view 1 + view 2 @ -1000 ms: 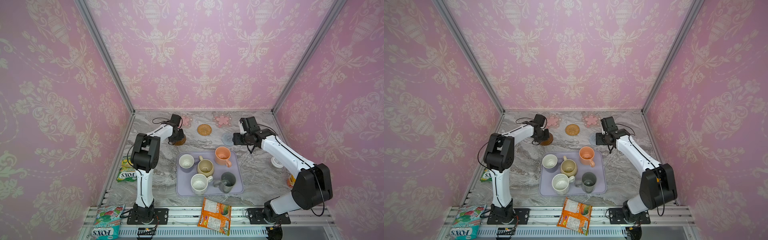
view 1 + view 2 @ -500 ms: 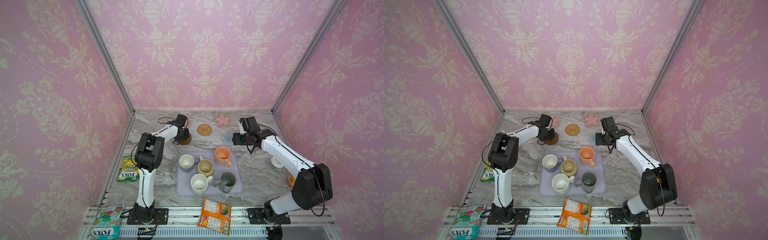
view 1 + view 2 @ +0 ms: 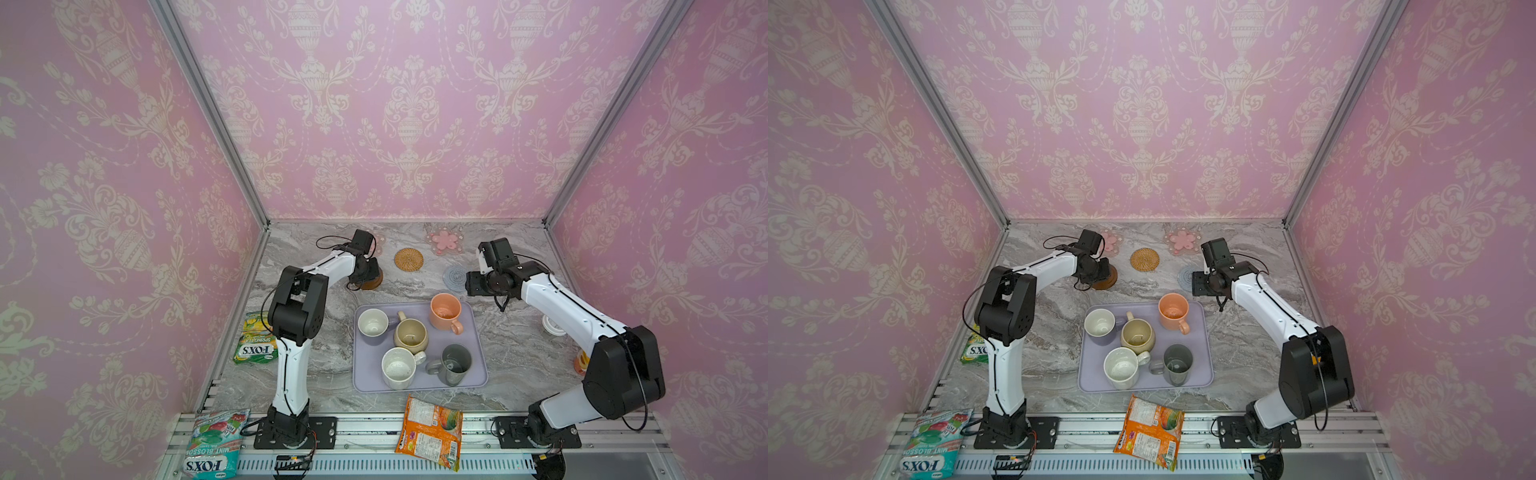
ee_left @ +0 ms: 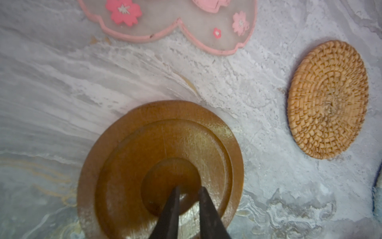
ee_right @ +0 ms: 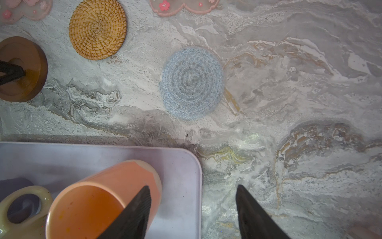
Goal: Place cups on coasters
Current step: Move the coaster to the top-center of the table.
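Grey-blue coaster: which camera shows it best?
Right wrist view: the grey-blue coaster lies whole and unobstructed, weave clear. In both top views it is small and far. The left wrist view does not clearly show it.

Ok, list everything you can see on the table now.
Mugs: five, lavender, beige, peach, speckled white, dark grey; on tray.
Tray: one, lavender; table centre.
Coasters: five, brown wooden, two pink flower, rattan, grey-blue; back of table.
Packets: three, green at left edge, teal and orange at front rail.
Lid: one, white; right edge.
Left tool: one, black, slightly open; tips on brown wooden coaster.
Right tool: one, black, open; beside peach mug.
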